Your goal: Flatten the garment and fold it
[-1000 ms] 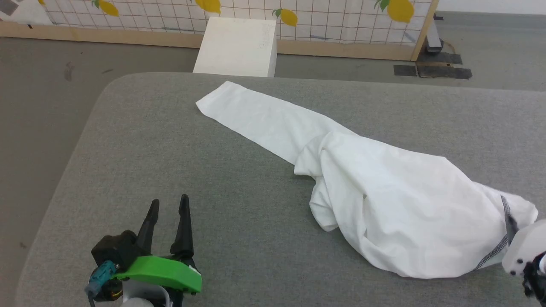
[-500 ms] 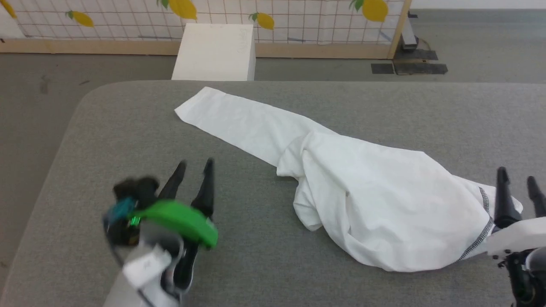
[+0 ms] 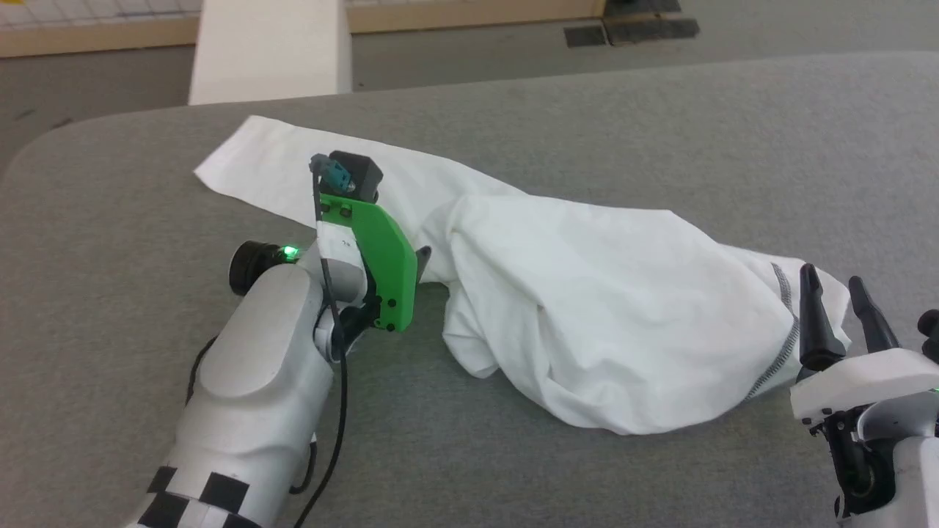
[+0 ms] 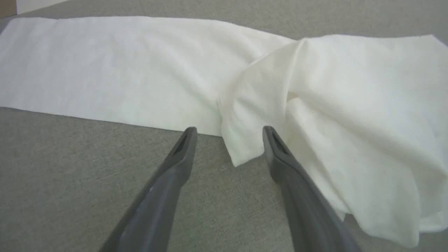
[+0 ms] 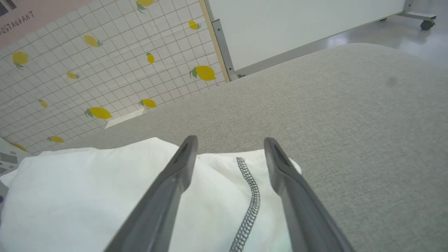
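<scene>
The garment (image 3: 587,308), a white T-shirt, lies bunched across the grey table (image 3: 587,110), with a flat strip (image 3: 257,161) running to the far left. A dark zigzag seam (image 3: 788,323) shows at its right end. My left gripper (image 3: 422,262) is turned on its side, mostly hidden behind its green plate. It stands open in the left wrist view, left gripper (image 4: 229,130), with a folded corner of the garment (image 4: 241,150) lying between the fingers. My right gripper (image 3: 830,277) is open above the seam end; the seam (image 5: 252,196) runs between its fingers (image 5: 182,164).
A rigid white box (image 3: 268,51) stands on the floor just beyond the table's far edge. A lemon-patterned partition (image 5: 87,70) and a white panel (image 5: 297,28) stand behind. Bare grey table surface lies to the right of the garment (image 5: 350,122).
The camera has tilted down. My left arm has reached forward and right to the garment's folded edge, rolling onto its side. My right gripper has come up beside the seam end.
</scene>
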{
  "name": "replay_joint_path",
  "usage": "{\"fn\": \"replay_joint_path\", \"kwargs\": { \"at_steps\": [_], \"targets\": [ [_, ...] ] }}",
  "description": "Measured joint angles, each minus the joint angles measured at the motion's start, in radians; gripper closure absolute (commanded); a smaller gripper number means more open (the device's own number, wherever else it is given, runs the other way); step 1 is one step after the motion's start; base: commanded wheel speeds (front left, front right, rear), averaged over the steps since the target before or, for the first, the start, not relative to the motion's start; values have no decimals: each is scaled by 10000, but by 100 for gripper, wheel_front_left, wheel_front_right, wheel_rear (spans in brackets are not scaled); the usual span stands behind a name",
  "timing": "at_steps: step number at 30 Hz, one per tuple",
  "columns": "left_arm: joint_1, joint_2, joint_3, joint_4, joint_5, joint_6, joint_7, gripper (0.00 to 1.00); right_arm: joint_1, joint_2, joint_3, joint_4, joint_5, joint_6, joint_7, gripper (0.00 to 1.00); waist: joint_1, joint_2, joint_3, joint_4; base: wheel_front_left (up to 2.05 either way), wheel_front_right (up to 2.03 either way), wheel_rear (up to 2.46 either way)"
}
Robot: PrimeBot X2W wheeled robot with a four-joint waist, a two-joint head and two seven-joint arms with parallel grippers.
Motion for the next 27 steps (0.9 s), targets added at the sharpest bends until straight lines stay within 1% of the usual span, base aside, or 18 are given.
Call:
{"fn": "replay_joint_path", "kwargs": {
  "at_steps": [4, 7, 8, 9, 10, 14, 17, 20, 23, 27],
  "targets": [
    [-62, 196, -58, 573, 52, 10, 169, 0, -113, 2, -50, 125, -19, 0, -178, 0, 0, 0, 333, -443, 0, 0, 0],
    [-62, 219, -67, 773, 15, -2, 127, 0, -112, -2, -194, 182, -84, 0, -221, 0, 1, 0, 579, -659, 0, 0, 0],
    [-62, 203, -81, 813, -40, -35, 71, 52, -112, 0, -245, 190, -109, 0, -224, 0, 1, 0, 658, -710, 0, 0, 0],
    [-69, 190, -105, 805, -40, -67, -27, 97, -110, 0, -309, 198, -119, 0, -240, 0, 1, 0, 714, -735, 0, 0, 0],
    [-95, 157, -102, 803, -113, -121, -125, 100, -110, -2, -360, 215, -140, 0, -265, 0, 0, 0, 772, -747, 0, 0, 0],
    [-143, 23, -119, 725, -408, -259, -675, 100, -105, -8, -349, 290, -196, 0, -274, 0, 1, 0, 830, -589, 0, 0, 0],
    [-182, -6, 132, 456, -736, -268, -1496, 100, -106, -6, -234, 341, -201, 0, -274, 0, 1, 0, 767, -387, 0, 0, 0],
    [-219, 196, 577, 25, -821, -232, -2422, 100, -107, -4, -186, 359, -267, 0, -276, 0, 0, 0, 621, -113, 0, 0, 0],
    [-163, 460, 1066, -485, -886, 29, -3131, 100, -105, -6, -153, 401, -372, 0, -255, 0, 1, 0, 437, 221, 0, 0, 0],
    [746, 903, 1887, -1833, -1120, 665, -3810, 100, -73, -4, -86, 441, -441, 0, -165, 0, 1, 0, 95, 779, 0, 0, 0]
  ]
}}
